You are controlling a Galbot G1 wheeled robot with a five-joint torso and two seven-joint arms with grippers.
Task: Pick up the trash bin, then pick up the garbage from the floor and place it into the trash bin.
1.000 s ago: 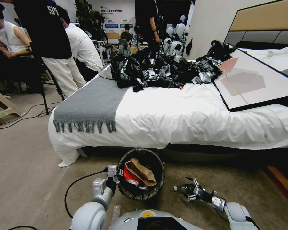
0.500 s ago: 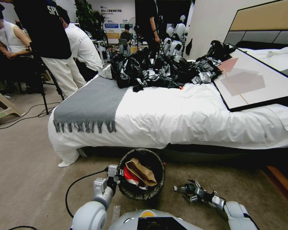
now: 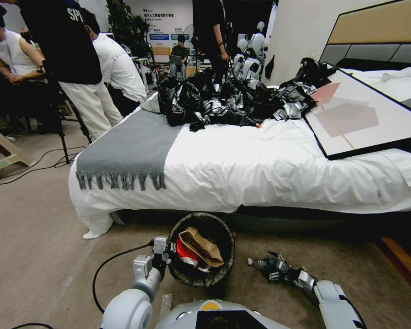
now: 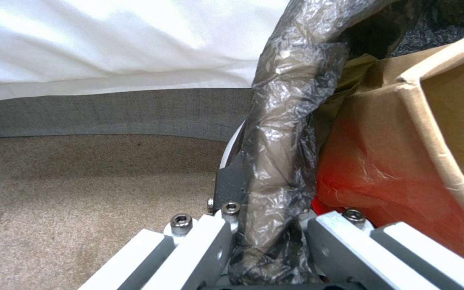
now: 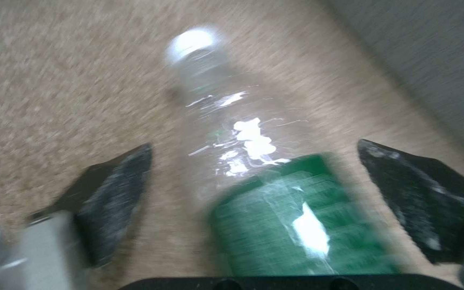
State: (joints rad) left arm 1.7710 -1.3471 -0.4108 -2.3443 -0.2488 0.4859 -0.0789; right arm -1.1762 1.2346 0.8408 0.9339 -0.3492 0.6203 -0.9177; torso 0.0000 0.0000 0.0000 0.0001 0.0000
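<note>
Low in the head view's centre, the trash bin (image 3: 202, 250) sits on beige carpet (image 3: 36, 246) against the white-sheeted bed (image 3: 260, 169), a brown paper bag (image 3: 201, 246) and red wrapper (image 3: 185, 252) inside. The left gripper (image 4: 267, 225) is clamped on its bag-lined rim. To the lower right, the right gripper (image 3: 267, 266) is spread wide around a green-labelled bottle (image 5: 275, 193) lying on the carpet.

Mock bedroom in exhibition hall: made bed (image 3: 260, 169), headboard (image 3: 379, 32), display posters (image 3: 162, 32).
</note>
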